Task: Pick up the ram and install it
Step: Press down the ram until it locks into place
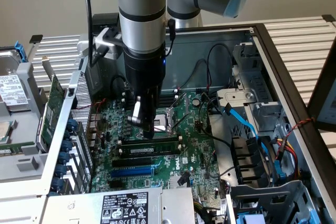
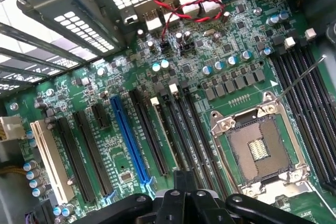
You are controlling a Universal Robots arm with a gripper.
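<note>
Hovering low over the motherboard (image 1: 173,129) inside the opened computer case (image 1: 273,51), the hand (image 1: 143,124) has its fingers pressed together and apparently empty, just at 9 o'clock of the bare CPU socket (image 2: 257,150). The ram (image 1: 152,149) seems seated in a slot directly beneath, at 6 o'clock of the fingertips.

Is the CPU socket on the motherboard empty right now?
Yes. In the wrist view the CPU socket lies bare inside its metal frame on the motherboard, with no processor or cooler over it.
</note>
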